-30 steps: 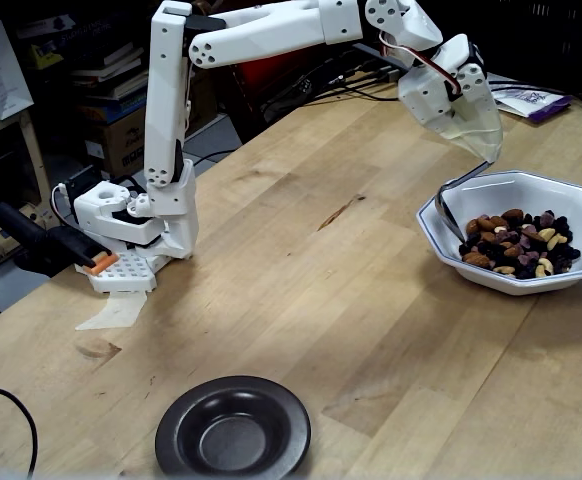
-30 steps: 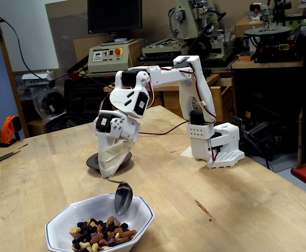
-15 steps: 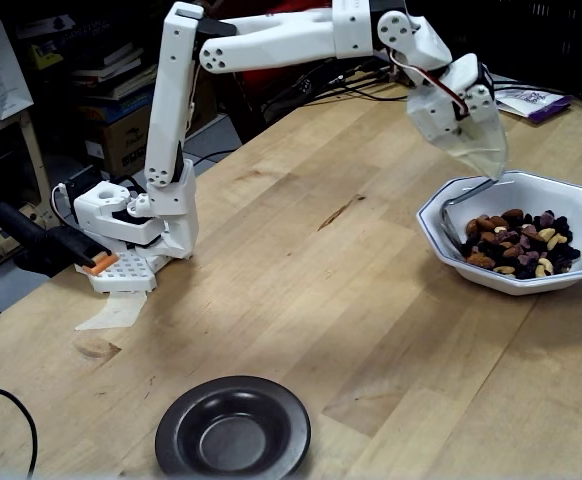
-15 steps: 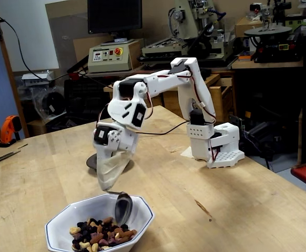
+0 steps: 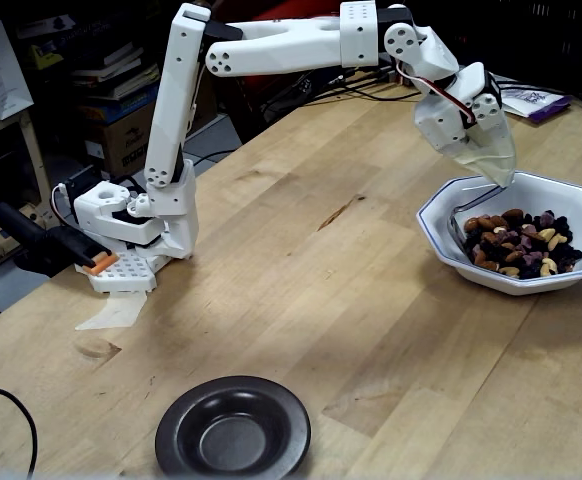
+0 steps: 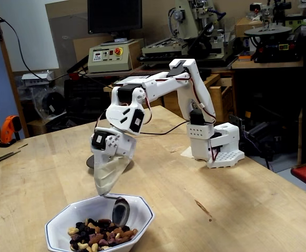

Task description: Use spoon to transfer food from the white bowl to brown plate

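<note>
The white bowl [image 5: 571, 200] stands at the right of one fixed view and at the bottom of the other [image 6: 62, 223]. The food [image 5: 519, 243] [image 6: 98, 239] lies heaped in it. My gripper [image 5: 499, 176] [image 6: 102, 188] hangs just over the bowl's rim, with the spoon fixed to it. The spoon [image 5: 458, 222] [image 6: 120, 210] points down, its oval end dipped into the edge of the food. The brown plate [image 5: 233, 430] sits empty near the table's front edge, far from the bowl. In the other fixed view the brown plate [image 6: 89, 161] is mostly hidden behind the gripper.
The arm's white base [image 5: 131, 225] [image 6: 216, 143] is fixed to the wooden table. A black cable [image 5: 6, 398] curls at the front left corner. A purple packet [image 5: 533, 101] lies beyond the bowl. Shelves and machines surround the table.
The gripper has come down and shifted over the bowl with the spoon. The spoon's oval end, which hung above the food, now sits in it.
</note>
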Robot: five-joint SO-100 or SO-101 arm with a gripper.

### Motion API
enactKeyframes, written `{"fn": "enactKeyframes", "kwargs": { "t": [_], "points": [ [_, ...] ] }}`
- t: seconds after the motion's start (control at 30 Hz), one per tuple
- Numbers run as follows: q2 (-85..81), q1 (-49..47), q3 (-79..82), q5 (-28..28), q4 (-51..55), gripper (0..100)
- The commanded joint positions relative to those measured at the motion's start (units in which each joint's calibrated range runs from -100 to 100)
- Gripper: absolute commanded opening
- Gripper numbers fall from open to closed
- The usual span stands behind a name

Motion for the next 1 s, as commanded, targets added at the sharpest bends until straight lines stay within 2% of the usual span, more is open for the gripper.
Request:
{"fn": "enactKeyframes", "kwargs": {
  "t": [0.0,0.53,0.97],
  "points": [
    [-2.1,2.57,-2.86,-0.05,-1.44,5],
    [-1.85,3.24,-2.86,-0.1,-1.52,5],
    [-1.76,3.24,-2.15,-0.1,-10.45,5]
  ]
}}
